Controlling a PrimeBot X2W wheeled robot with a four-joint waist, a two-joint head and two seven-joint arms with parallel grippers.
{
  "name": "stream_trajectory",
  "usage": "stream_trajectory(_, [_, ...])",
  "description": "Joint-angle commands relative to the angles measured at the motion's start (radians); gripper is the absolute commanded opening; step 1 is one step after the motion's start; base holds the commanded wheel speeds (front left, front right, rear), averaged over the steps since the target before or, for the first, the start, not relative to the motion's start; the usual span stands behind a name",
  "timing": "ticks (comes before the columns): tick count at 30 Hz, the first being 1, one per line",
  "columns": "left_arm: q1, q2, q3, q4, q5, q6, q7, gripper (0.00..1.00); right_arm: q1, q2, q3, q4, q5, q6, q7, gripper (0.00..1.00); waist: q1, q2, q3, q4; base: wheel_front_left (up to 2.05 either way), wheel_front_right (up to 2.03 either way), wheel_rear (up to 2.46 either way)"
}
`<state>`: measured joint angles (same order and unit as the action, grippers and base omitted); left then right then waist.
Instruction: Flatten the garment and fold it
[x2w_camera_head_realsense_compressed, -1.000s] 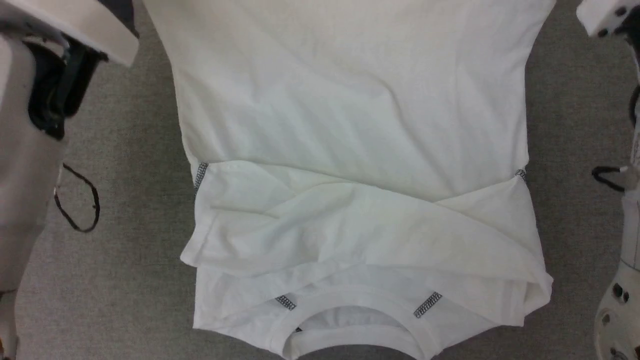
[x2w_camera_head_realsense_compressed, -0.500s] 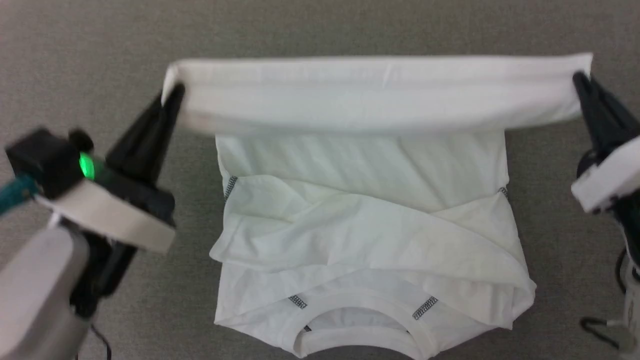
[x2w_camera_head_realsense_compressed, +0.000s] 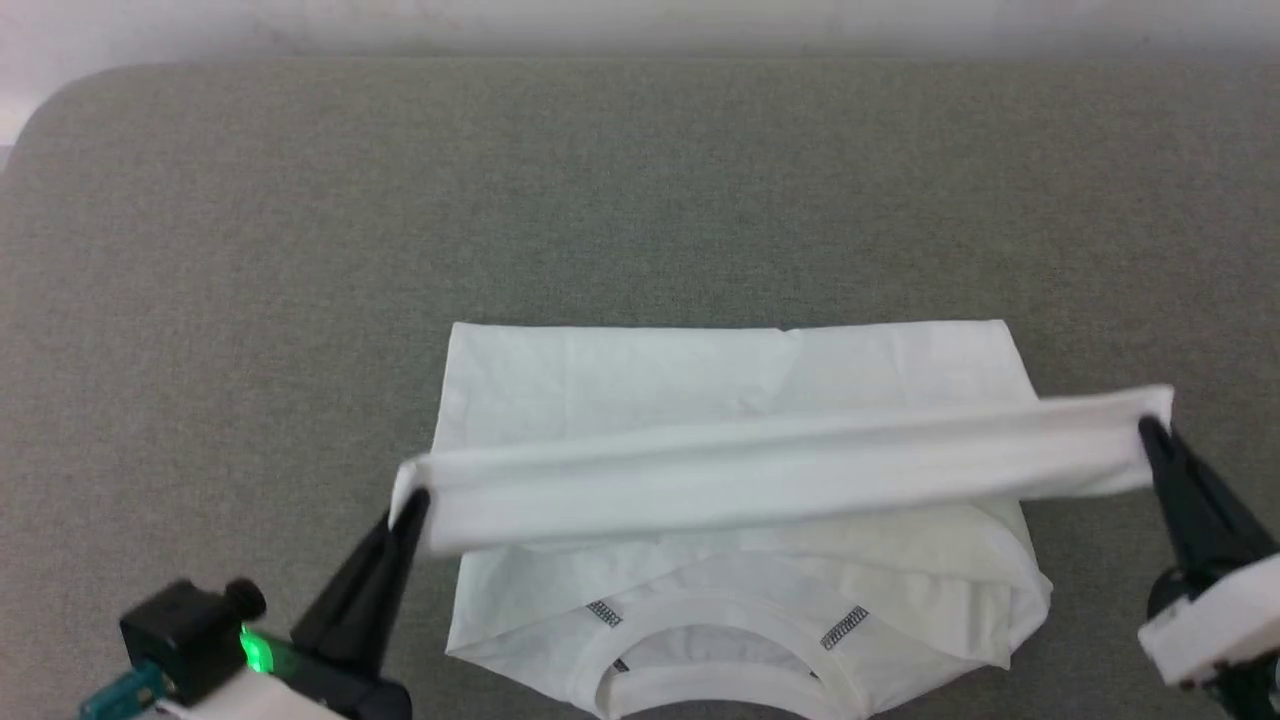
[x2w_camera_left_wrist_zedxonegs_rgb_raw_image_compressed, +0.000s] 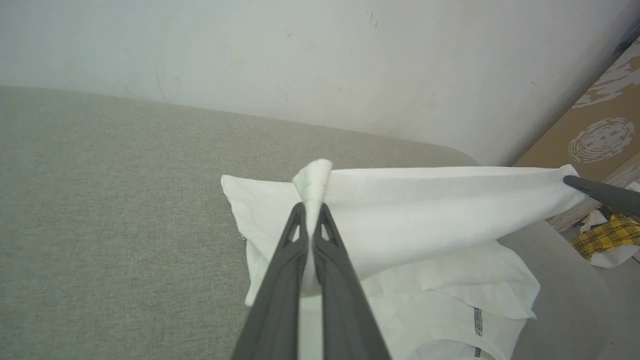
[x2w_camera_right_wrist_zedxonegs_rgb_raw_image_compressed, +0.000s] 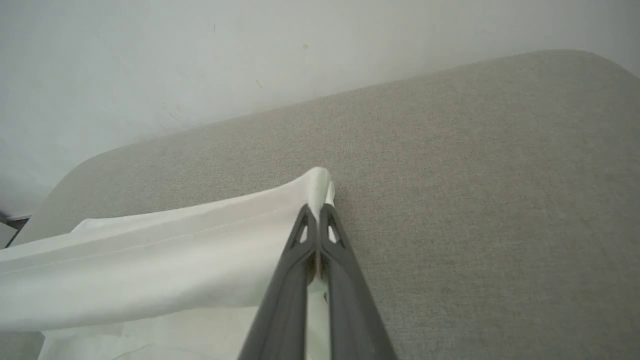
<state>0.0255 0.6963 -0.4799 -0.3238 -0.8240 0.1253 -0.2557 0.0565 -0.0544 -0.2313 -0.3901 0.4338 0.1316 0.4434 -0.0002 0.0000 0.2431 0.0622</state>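
Note:
The garment (x2w_camera_head_realsense_compressed: 720, 390), a white T-shirt with grey zigzag stitching, lies on the grey table with its round collar (x2w_camera_head_realsense_compressed: 710, 640) at the near edge. Its hem is lifted as a taut band (x2w_camera_head_realsense_compressed: 780, 470) stretched across the shirt above the sleeves. My left gripper (x2w_camera_head_realsense_compressed: 412, 500) is shut on the band's left corner, and my right gripper (x2w_camera_head_realsense_compressed: 1150, 428) is shut on its right corner. In the left wrist view the fingers (x2w_camera_left_wrist_zedxonegs_rgb_raw_image_compressed: 295, 250) pinch a tuft of white cloth (x2w_camera_left_wrist_zedxonegs_rgb_raw_image_compressed: 315, 182). The right wrist view has the fingers (x2w_camera_right_wrist_zedxonegs_rgb_raw_image_compressed: 300, 235) closed on the hem corner (x2w_camera_right_wrist_zedxonegs_rgb_raw_image_compressed: 320, 185).
The grey fabric-covered table (x2w_camera_head_realsense_compressed: 640, 190) stretches far beyond the shirt to a pale wall. Its rounded corner (x2w_camera_head_realsense_compressed: 40, 110) is at the far left. Off the table's side, in the left wrist view, lie a cardboard box (x2w_camera_left_wrist_zedxonegs_rgb_raw_image_compressed: 600, 135) and a yellow plaid cloth (x2w_camera_left_wrist_zedxonegs_rgb_raw_image_compressed: 605, 235).
Both grippers have carried the hem band from the far side toward the collar, folding the shirt's lower part over itself. The head camera has also shifted, so more of the far table shows.

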Motion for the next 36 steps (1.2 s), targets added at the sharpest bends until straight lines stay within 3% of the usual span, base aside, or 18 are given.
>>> stream_trajectory(1, [0.049, -0.015, 0.004, 0.001, -0.001, -0.004, -0.005, 0.0, 0.058, 0.003, 0.0, -0.002, 0.029, -0.001, -0.02, 0.0, 0.0002, 0.0, -0.017, -0.003, 0.0, 0.0, 0.0])
stream_trajectory(11, [0.149, -0.033, -0.052, 0.098, -0.021, -0.052, 0.023, 0.0, 0.22, 0.004, 0.065, 0.085, 0.075, -0.001, -0.044, 0.0, 0.0002, 0.0, -0.037, -0.009, 0.0, 0.0, 0.0])
stream_trajectory(18, [0.12, -0.069, -0.079, 0.207, -0.032, -0.071, 0.037, 0.0, 0.234, 0.004, 0.106, 0.173, 0.069, -0.001, -0.072, 0.04, 0.0002, 0.0, -0.057, -0.007, 0.0, 0.0, 0.0])
stream_trajectory(19, [0.114, -0.073, -0.086, 0.223, -0.031, -0.074, 0.042, 0.0, 0.231, 0.004, 0.11, 0.186, 0.066, -0.001, -0.074, 0.06, 0.0002, 0.0, -0.062, -0.007, 0.0, 0.0, 0.0])
stream_trajectory(21, [0.105, -0.086, -0.092, 0.247, -0.036, -0.077, 0.046, 0.0, 0.225, 0.004, 0.12, 0.205, 0.05, -0.001, -0.071, 0.31, 0.0002, 0.0, -0.072, -0.006, 0.0, 0.0, 0.0])
stream_trajectory(22, [0.102, -0.091, -0.095, 0.257, -0.038, -0.079, 0.049, 0.19, 0.222, 0.004, 0.125, 0.212, 0.045, -0.001, -0.069, 0.48, 0.0002, 0.0, -0.078, -0.005, 0.0, 0.0, 0.0])
stream_trajectory(23, [0.1, -0.096, -0.096, 0.265, -0.041, -0.078, 0.05, 0.59, 0.218, 0.004, 0.128, 0.216, 0.041, -0.001, -0.07, 0.97, 0.0002, 0.0, -0.084, -0.005, 0.0, 0.0, 0.0])
stream_trajectory(24, [0.099, -0.101, -0.093, 0.272, -0.045, -0.075, 0.048, 1.0, 0.215, 0.004, 0.13, 0.219, 0.038, -0.001, -0.072, 1.0, 0.0002, 0.0, -0.089, -0.003, 0.0, 0.0, 0.0])
stream_trajectory(31, [0.114, -0.126, -0.024, 0.23, -0.101, -0.071, 0.019, 1.0, 0.206, 0.004, 0.109, 0.158, 0.046, -0.001, -0.044, 1.0, 0.0002, 0.0, -0.11, 0.006, 0.0, 0.0, 0.0])
stream_trajectory(36, [0.124, -0.142, 0.125, 0.13, -0.039, -0.006, -0.004, 1.0, 0.193, 0.004, 0.043, 0.094, 0.027, -0.001, -0.031, 1.0, 0.0002, 0.0, -0.119, 0.013, 0.0, 0.0, 0.0])
